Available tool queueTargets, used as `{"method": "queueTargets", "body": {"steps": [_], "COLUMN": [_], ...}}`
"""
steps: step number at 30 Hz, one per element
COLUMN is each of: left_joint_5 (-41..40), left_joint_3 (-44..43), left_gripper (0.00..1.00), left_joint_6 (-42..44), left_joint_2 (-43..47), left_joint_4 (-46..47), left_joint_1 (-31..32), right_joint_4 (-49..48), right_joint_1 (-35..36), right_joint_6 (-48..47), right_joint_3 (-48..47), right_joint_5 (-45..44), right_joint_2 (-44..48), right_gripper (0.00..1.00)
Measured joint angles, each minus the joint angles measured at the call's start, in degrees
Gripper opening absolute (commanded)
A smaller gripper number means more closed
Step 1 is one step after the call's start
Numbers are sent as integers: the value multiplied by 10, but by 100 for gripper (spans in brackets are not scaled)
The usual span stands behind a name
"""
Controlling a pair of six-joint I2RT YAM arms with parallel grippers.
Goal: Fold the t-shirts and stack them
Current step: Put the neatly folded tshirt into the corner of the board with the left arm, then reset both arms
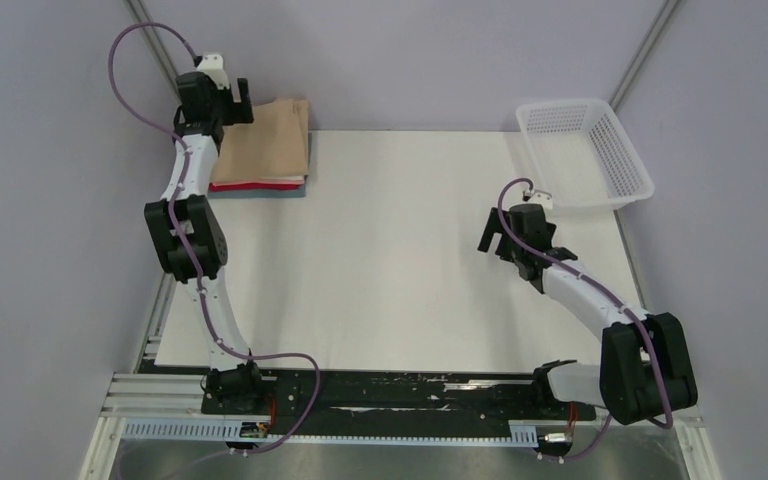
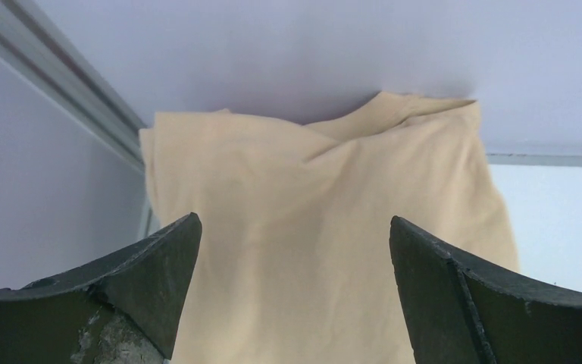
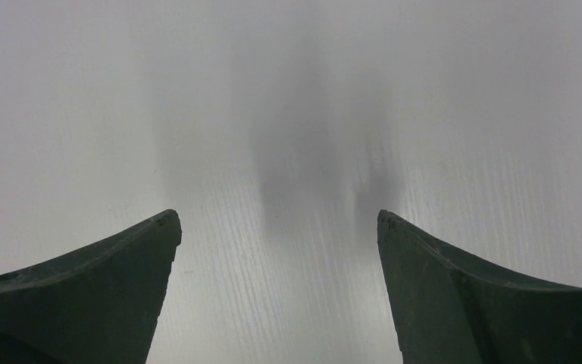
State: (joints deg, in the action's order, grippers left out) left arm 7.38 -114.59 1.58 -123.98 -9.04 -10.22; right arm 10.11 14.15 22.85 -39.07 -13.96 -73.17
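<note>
The left gripper (image 2: 294,221) hangs wide open over the tan t-shirt (image 2: 326,197). The right gripper (image 3: 276,218) gapes, empty, above the table (image 3: 288,91)

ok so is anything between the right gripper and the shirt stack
No. The top view shows only bare white table between the right gripper and the stack. The right wrist view also shows only table ahead of its fingers.
</note>
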Motion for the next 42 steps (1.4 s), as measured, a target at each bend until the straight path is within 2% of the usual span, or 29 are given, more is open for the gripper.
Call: {"method": "queueTargets", "body": {"steps": [3, 10, 18, 23, 30, 36, 39, 42], "left_joint_5": [19, 21, 52, 63, 70, 66, 41, 10], "left_joint_3": [-11, -140, -170, -224, -225, -218, -169, -55], "left_gripper": [100, 100, 100, 100, 100, 100, 100, 100], "left_joint_6": [-24, -46, -117, -153, -172, -173, -169, -170], "left_joint_2": [-8, -118, -222, -262, -262, -248, -182, -40], "left_joint_4": [11, 16, 26, 33, 49, 27, -5, -27], "left_joint_1": [0, -3, -20, -27, -27, -22, -13, 9], "right_joint_4": [1, 0, -1, -5, -5, -5, -6, -5], "right_joint_1": [0, 0, 0, 0, 0, 0, 0, 0], "right_joint_6": [0, 0, 7, 11, 13, 10, 10, 8], "right_joint_3": [-2, -19, -50, -57, -57, -57, -51, -36], "right_joint_5": [0, 0, 21, 46, 65, 67, 69, 70], "right_joint_2": [-8, -34, -83, -90, -80, -26, 21, 75], "right_gripper": [100, 100, 100, 100, 100, 100, 100, 100]}}
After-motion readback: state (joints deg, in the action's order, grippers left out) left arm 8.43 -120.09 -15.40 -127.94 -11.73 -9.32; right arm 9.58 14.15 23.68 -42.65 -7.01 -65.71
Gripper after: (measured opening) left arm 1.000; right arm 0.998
